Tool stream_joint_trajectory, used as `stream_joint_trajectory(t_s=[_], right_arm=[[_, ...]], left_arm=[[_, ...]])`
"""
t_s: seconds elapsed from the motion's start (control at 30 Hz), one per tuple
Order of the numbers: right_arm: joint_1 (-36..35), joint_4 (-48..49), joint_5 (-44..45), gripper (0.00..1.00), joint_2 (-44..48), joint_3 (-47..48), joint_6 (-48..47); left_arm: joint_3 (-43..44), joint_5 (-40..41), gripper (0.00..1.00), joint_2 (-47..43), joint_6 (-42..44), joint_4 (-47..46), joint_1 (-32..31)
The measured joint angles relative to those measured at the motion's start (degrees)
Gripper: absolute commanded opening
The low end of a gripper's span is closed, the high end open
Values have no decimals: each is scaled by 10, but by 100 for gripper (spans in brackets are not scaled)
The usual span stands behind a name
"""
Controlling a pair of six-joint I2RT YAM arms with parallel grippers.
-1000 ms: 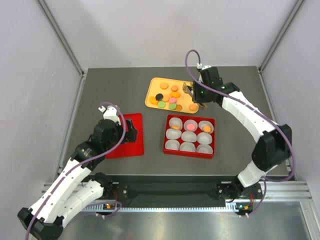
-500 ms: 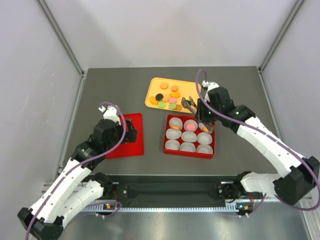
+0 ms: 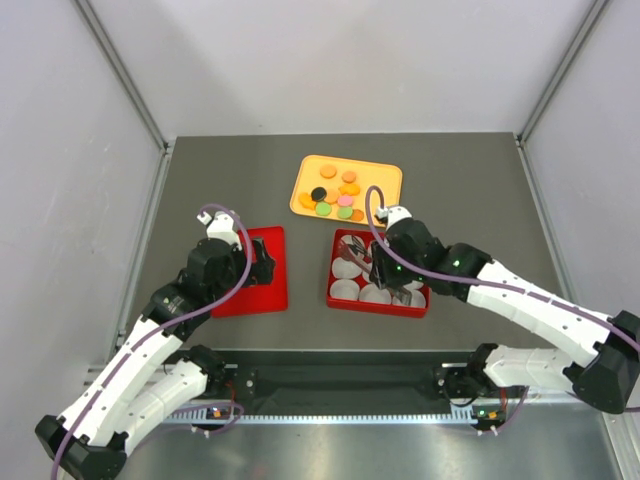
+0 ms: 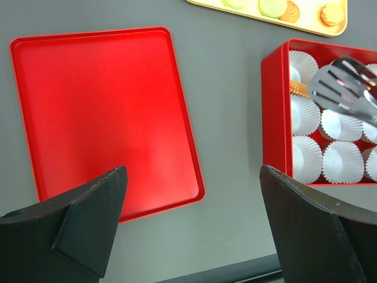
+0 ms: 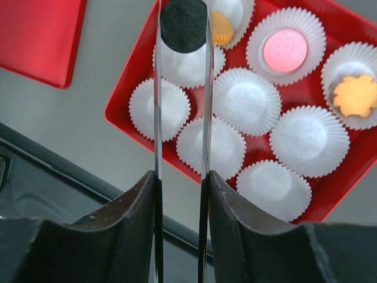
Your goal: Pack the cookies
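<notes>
**Step in hand: placing.** My right gripper (image 5: pixel 179 183) is clamped on a pair of tongs (image 5: pixel 206 118), its jaws partly closed around the handles. The tongs pinch one black cookie (image 5: pixel 184 17) at their tips. That cookie hangs above the red box (image 5: pixel 336 17), over an empty paper cup (image 5: pixel 182 68) next to a cup that has an orange cookie in it. My left gripper (image 4: pixel 191 177) is spread wide, holds nothing, and hovers over the red lid (image 4: pixel 100 112).

**Next move, as I judge it:** lower the tips, centre them on the empty cup, then ease the grip so the tongs spring apart and the cookie drops flat. Keep the tips off the pleated cup wall.

**View differences:**
- Only the right wrist view shows the pinched cookie and the three filled cups.
- The top view hides these under the arm. It alone shows the whole yellow tray (image 3: pixel 385 180) with the other cookies (image 3: pixel 345 200) on it.
- The left wrist view shows the tongs from the side, over the box.
</notes>
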State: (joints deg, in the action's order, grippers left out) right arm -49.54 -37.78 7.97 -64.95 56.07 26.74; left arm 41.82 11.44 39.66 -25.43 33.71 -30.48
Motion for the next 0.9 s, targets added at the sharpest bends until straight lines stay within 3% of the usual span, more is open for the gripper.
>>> stream_joint_trajectory(t_s=[0.47,0.9], right_arm=[[-31,4,23,33,-2,-35,28],[-45,16,23,43,0,-51,44]], left_arm=[[0,0,99,3,0,0,0],[0,1,99,4,0,0,0]])
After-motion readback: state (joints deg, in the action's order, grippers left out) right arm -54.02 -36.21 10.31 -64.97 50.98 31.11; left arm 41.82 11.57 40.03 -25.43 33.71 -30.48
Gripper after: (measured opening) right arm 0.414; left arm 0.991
